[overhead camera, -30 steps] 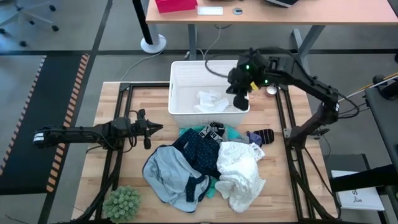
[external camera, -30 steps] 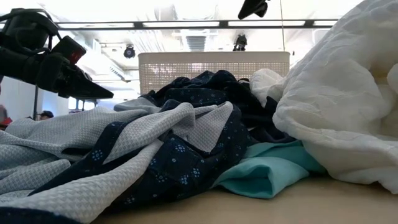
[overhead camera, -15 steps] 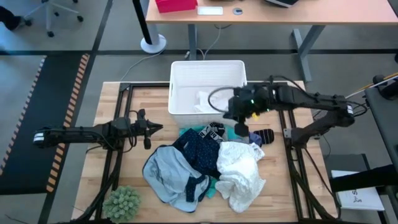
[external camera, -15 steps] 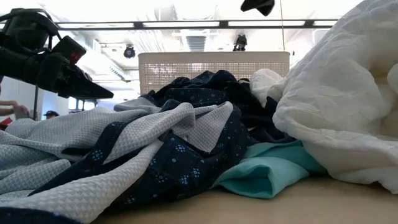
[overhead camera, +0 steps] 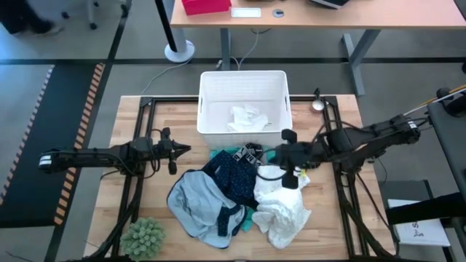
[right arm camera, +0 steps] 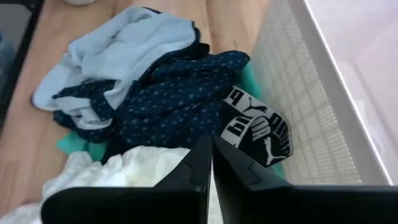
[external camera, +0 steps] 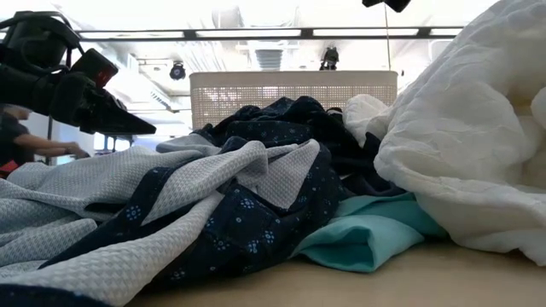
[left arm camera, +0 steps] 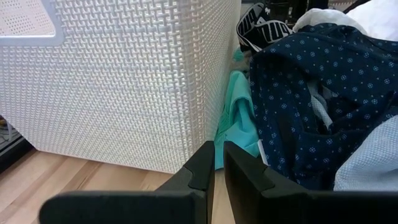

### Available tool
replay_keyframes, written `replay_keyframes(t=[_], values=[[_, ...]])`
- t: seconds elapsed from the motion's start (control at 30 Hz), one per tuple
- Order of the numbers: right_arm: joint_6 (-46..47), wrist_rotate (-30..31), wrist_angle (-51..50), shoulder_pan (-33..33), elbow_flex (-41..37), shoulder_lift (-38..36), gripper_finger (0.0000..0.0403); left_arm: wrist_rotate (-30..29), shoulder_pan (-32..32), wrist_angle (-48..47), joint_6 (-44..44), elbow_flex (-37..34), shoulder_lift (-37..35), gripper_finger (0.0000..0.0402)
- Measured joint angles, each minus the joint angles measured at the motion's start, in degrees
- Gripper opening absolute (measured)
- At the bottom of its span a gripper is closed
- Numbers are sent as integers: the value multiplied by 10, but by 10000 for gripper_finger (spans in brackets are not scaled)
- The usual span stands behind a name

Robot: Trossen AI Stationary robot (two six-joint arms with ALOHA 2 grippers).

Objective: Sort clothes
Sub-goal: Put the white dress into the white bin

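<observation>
The clothes lie in a pile on the table in front of the white basket [overhead camera: 206, 80]: a white garment [overhead camera: 284, 204], a navy patterned one [overhead camera: 234, 178], a light blue one [overhead camera: 191, 200], a black one with a white lettered waistband [overhead camera: 251, 153], turquoise cloth [external camera: 367, 239] and a dark striped sock [overhead camera: 312, 158]. One white garment [overhead camera: 245, 118] lies in the basket. My right gripper [overhead camera: 290, 177] is shut and empty in the air over the white garment's far end. My left gripper [overhead camera: 186, 149] is shut and hangs left of the pile, near the basket's corner.
A fuzzy green ball [overhead camera: 143, 237] sits at the table's near left corner. Black frame rails [overhead camera: 138, 182] run along the left and right of the table. A person [external camera: 21, 141] shows in the room beyond the table, at the left of the low view.
My right gripper has swung from over the basket's right half toward the table's near edge, past the basket's front wall, and now stands over the white garment in the pile. The clothes have not moved.
</observation>
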Motion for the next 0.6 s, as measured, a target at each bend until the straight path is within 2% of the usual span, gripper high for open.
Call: replay_keyframes(t=[0.13, 0.3, 0.6], values=[[19, 34, 1, 23, -2, 0, 0, 0, 0, 1, 0, 0, 0, 21], [31, 35, -2, 44, -10, 0, 0, 0, 0, 1, 0, 0, 0, 21], [136, 34, -4, 113, -55, 0, 0, 0, 0, 1, 0, 0, 0, 21]])
